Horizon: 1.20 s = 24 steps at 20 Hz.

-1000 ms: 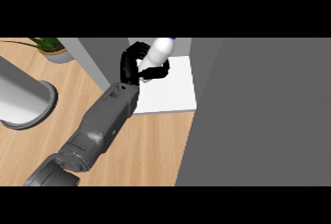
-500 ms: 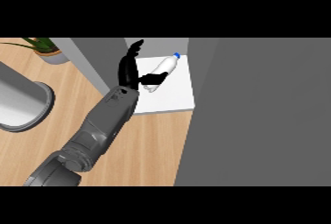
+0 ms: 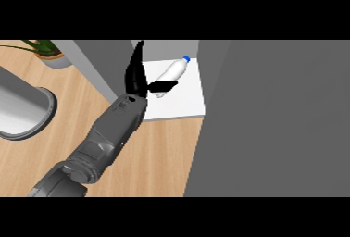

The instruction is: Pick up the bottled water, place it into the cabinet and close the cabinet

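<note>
The left hand (image 3: 140, 76) reaches up from the grey forearm (image 3: 109, 134) into the open cabinet, its fingers straight and pointing toward the back wall, its thumb stretched sideways across the lower end of the bottled water (image 3: 171, 75). The hand is spread, not curled round the bottle; whether the thumb touches it or only lies over it cannot be told. The bottled water lies tilted on the white cabinet shelf (image 3: 183, 104), blue cap toward the back right corner, base toward the hand.

The shelf's front edge meets the wooden counter (image 3: 160, 152), which runs bare beneath the forearm. A grey cabinet wall (image 3: 99, 69) stands just left of the hand, and a broad grey panel (image 3: 273, 120) fills the right side, leaving a narrow opening. Well apart on the left stand a grey cylinder (image 3: 21, 109) and a potted plant (image 3: 48, 53).
</note>
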Available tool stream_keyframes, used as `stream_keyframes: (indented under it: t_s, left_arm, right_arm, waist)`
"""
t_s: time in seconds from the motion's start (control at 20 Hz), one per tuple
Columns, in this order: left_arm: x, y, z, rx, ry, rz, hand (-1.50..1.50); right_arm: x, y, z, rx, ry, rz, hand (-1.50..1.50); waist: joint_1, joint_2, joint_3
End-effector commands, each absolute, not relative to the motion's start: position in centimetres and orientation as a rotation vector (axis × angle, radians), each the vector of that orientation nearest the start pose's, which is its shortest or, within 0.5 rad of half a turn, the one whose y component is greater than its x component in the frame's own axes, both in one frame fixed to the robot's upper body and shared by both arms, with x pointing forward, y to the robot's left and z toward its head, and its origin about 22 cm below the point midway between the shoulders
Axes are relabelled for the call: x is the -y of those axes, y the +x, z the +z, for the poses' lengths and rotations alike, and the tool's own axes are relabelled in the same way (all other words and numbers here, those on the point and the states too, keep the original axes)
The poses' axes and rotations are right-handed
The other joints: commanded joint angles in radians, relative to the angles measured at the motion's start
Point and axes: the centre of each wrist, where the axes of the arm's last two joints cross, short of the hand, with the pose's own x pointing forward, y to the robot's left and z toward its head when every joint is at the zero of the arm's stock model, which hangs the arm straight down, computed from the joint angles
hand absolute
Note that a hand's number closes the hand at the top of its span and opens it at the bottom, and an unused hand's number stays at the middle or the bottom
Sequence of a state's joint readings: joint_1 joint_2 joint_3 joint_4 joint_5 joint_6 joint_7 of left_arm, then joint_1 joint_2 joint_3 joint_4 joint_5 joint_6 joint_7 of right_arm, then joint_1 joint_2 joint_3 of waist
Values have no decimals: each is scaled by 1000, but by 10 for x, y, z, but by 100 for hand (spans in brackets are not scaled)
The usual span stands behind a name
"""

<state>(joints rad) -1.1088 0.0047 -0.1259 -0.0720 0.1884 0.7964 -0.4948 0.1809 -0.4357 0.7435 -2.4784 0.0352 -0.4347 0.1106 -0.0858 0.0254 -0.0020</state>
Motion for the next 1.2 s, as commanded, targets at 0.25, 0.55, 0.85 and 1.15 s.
stream_keyframes:
  t_s: [0.25, 0.55, 0.85, 1.15]
  left_arm:
    - [-105, 423, 19, 1826, 383, -74, 150]
    - [-100, 428, 35, 1921, 113, -6, 150]
    - [-104, 423, 28, 1932, -120, -4, 150]
    - [-99, 412, 27, 1868, -318, -11, 150]
  right_arm:
    - [164, 88, 162, 1971, 374, 247, -150]
    - [164, 79, 170, 1977, 364, 226, -150]
    - [165, 91, 168, 1991, 330, 212, -150]
    - [176, 86, 167, 1994, 253, 206, -150]
  waist:
    - [2, -4, -1]
    - [24, -19, -1]
    - [64, -24, 1]
    - [81, -38, 3]
